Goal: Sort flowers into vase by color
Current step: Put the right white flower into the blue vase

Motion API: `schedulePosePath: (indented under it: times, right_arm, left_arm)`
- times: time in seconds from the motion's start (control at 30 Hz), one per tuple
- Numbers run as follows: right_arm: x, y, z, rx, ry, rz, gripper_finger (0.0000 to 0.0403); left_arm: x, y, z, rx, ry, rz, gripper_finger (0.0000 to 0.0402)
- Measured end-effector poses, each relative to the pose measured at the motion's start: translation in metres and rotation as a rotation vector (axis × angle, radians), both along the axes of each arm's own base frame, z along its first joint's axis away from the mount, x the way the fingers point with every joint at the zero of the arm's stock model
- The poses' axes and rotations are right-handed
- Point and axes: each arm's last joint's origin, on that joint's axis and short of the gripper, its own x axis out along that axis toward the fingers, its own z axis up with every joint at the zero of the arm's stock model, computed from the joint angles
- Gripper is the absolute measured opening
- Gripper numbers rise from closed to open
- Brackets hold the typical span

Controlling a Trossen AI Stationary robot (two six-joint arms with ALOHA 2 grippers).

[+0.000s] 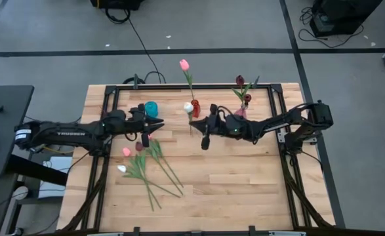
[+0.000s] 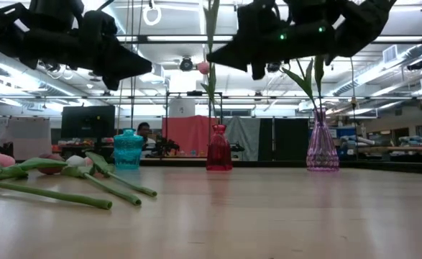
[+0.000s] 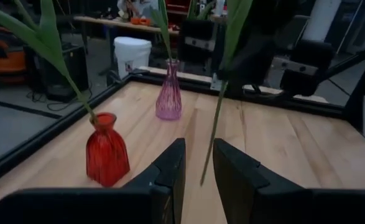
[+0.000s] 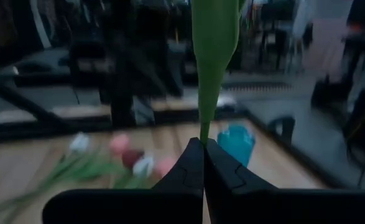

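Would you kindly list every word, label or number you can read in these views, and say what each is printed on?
"TROSSEN": white letters on the left arm, high view.
A label on the white bucket in the left wrist view is too blurred to read.
Nothing legible on the vases, the flowers or the table.

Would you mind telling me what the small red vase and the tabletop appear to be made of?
The small red vase looks like translucent coloured glass: glossy, ribbed, with light glowing through it. The tabletop looks like pale wood planks, with visible grain, seams and a smooth, faintly reflective finish.
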Motion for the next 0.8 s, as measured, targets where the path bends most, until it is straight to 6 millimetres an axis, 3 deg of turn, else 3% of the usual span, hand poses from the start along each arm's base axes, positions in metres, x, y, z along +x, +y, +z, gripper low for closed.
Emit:
schedulePosePath:
  times: [0.17,0.43,0.6,0.8]
  right_arm:
    - [0.001,-0.01,0.005,-0.047,-0.026,-0.008,0.0006]
    - [0.033,-0.019,0.026,-0.078,-0.002,0.078,0.0006]
    - [0.052,-0.02,0.024,-0.105,0.047,0.083,0.0006]
    - [0.06,-0.021,0.017,-0.102,0.062,0.081,0.0006]
  left_arm:
    - [0.01,0.002,-0.005,0.007,-0.012,-0.007,0.0088]
    - [0.04,0.008,-0.007,0.004,0.062,-0.048,0.0088]
    - [0.056,0.012,-0.001,0.019,0.138,-0.046,0.0088]
    - [0.061,0.014,0.003,0.028,0.141,-0.011,0.0095]
